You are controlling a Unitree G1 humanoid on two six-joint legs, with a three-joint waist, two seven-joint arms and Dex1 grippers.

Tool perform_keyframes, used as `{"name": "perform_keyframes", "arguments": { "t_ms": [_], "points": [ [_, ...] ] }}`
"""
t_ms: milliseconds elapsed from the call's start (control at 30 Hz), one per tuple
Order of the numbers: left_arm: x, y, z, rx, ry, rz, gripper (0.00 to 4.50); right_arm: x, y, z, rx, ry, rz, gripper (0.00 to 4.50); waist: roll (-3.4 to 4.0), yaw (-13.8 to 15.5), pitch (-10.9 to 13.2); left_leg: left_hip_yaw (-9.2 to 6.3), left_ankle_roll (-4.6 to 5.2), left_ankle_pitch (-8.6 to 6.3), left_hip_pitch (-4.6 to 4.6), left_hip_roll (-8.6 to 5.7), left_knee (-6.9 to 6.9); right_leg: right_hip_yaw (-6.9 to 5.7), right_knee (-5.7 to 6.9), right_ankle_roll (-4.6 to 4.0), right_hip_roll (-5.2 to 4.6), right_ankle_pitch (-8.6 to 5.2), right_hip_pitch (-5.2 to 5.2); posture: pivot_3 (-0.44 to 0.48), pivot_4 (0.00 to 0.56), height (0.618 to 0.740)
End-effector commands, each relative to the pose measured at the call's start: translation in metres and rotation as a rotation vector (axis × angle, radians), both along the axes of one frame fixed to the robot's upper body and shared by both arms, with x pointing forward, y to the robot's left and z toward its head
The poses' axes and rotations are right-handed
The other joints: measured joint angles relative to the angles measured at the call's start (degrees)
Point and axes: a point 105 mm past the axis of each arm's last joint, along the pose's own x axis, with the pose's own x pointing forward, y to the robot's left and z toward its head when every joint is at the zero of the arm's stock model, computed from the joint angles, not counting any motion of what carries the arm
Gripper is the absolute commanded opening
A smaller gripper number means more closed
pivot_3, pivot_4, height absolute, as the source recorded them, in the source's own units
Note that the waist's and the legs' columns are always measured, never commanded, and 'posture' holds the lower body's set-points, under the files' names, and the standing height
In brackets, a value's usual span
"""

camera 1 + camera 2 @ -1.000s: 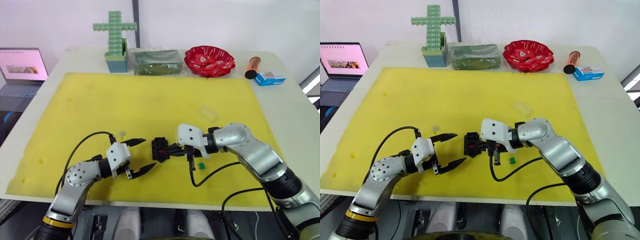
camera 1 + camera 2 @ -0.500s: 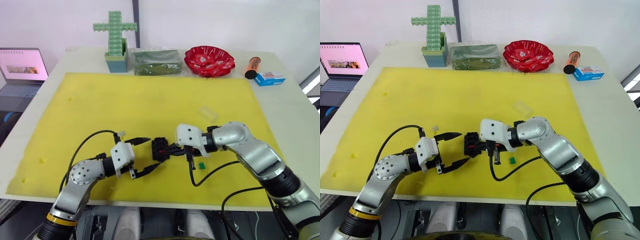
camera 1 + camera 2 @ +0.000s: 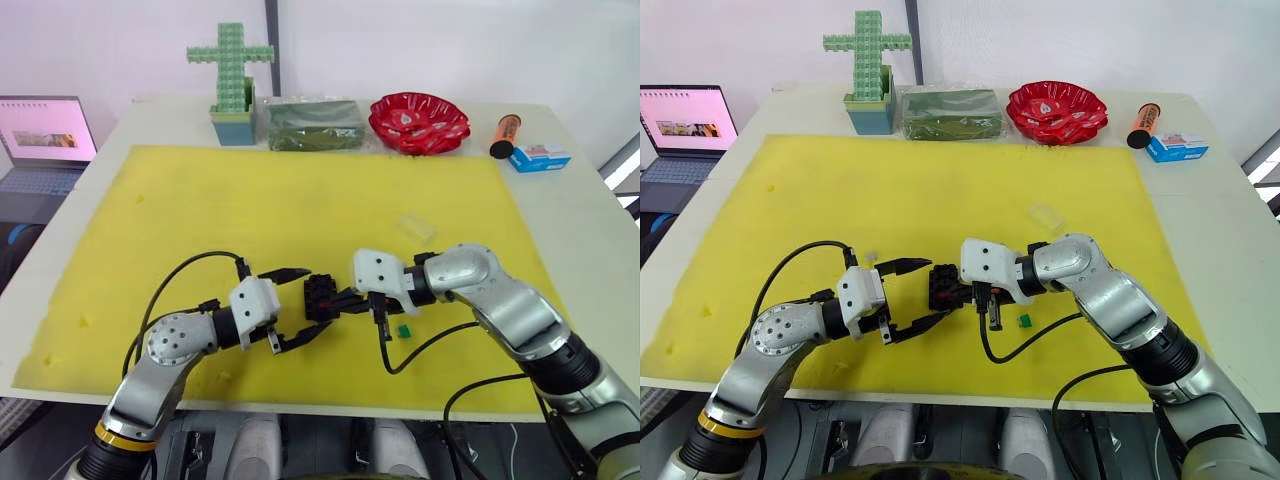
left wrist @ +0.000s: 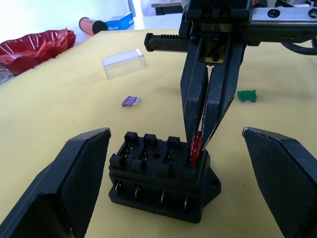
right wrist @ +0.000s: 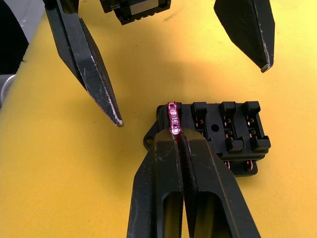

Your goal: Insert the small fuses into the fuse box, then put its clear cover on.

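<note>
The red fuse point(image 4: 196, 144) stood upright at an end slot of the fuse box point(image 4: 161, 174), its blades at the slot mouth, pinched between the pressed-together jaws of the right gripper point(image 5: 173, 133). The box lay on the yellow mat point(image 3: 250, 200), directly between the spread jaws of the left gripper point(image 3: 300, 305), which bracketed it without touching. The seating push likely ran straight down. The green fuse point(image 3: 402, 330), the purple fuse point(image 4: 130, 101) and the clear cover point(image 3: 415, 226) lay apart.
</note>
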Motion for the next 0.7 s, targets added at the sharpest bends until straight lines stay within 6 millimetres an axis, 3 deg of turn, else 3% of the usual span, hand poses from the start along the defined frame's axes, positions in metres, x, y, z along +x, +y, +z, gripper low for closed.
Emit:
{"name": "perform_keyframes", "arguments": {
  "t_ms": [33,433,467,633,700],
  "points": [
    [-0.0027,-0.0007,0.0067,-0.001,-0.018,-0.008,4.48,0.0003,0.0014,0.0006,-0.011,-0.024,0.008,0.00,0.00,0.0,0.0,0.00,0.00,0.00,0.00,0.00,0.00,0.00,0.00,0.00,0.00,0.00,0.00,0.000,0.150,0.740],
    [-0.0022,-0.0009,0.0015,0.017,-0.021,-0.021,4.48,0.0023,-0.0002,-0.0017,-0.028,-0.032,0.004,0.00,0.01,0.0,0.0,0.00,0.00,0.00,0.00,0.00,0.04,0.00,0.02,0.00,0.00,0.00,0.01,0.000,0.150,0.740],
    [-0.0020,-0.0010,0.0014,0.017,-0.021,-0.021,4.50,0.0016,-0.0004,-0.0019,-0.028,-0.027,0.007,0.48,0.01,0.0,0.0,-0.01,0.00,0.00,0.00,0.00,0.04,0.00,0.02,0.00,0.00,0.00,0.01,0.000,0.150,0.740],
    [-0.0013,-0.0026,0.0031,0.013,-0.025,-0.024,4.50,0.0023,0.0004,0.0014,-0.011,-0.027,0.002,1.89,0.01,0.0,0.0,-0.01,0.01,-0.01,-0.01,0.00,0.07,0.00,0.02,0.00,0.00,0.00,0.01,0.000,0.150,0.740],
    [-0.0011,-0.0033,0.0044,0.012,-0.028,-0.025,4.50,0.0018,0.0001,0.0026,-0.007,-0.025,0.006,1.89,0.01,0.0,0.0,-0.01,0.01,-0.01,-0.01,0.00,0.07,0.00,0.03,0.00,0.00,0.00,0.01,0.000,0.150,0.740]
  ]
}}
